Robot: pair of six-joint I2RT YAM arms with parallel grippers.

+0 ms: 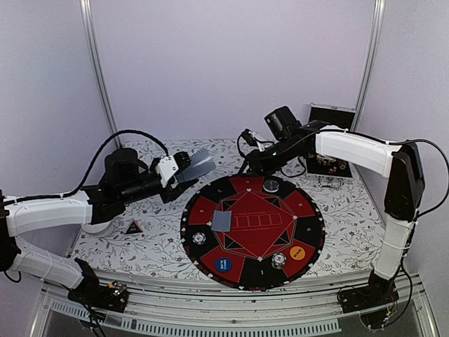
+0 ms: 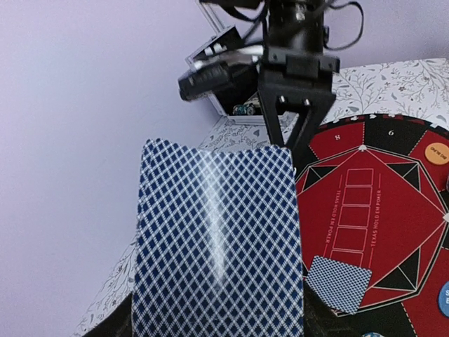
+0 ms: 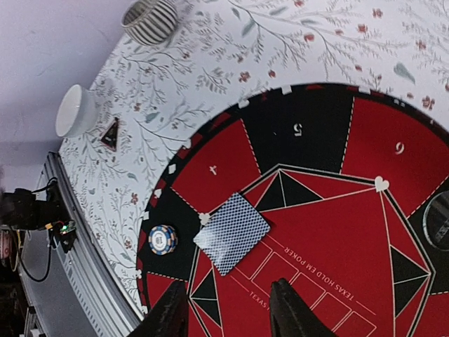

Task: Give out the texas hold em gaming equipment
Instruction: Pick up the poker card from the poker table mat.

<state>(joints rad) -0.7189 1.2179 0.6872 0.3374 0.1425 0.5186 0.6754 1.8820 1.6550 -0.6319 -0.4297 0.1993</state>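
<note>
The two arms met over the far left part of the table (image 1: 140, 247), and the coming move seemed to turn on how they faced each other. The left gripper (image 1: 182, 170) was closed on one short end of the deck of cards (image 2: 217, 246), which it held off the table with its patterned backs toward the left wrist camera. The deck's long axis ran from those jaws toward the right gripper (image 2: 292, 137), so the free short edge pointed at it. The right gripper hung just beyond that edge with its jaws spread and nothing between them. In the right wrist view the fingers (image 3: 290, 309) framed only bare mat. I could not tell whether the tips touched the deck. The right arm was clearly the nearer one to draw a card, probably by closing on the free end along the deck's length. Below them a flowered cloth covered the table, and part of it lay under the round red-and-black mat (image 1: 309, 228). Pale walls stood close on three sides, and the open case (image 1: 330, 151) sat behind the right arm, so room to swing looked tight there. One single card (image 1: 222, 221) lay face down on the mat's left side, apart from two chips (image 1: 200, 238) near the rim. The blue disc (image 1: 223, 265) and orange disc (image 1: 297, 253) sat on near segments.
</note>
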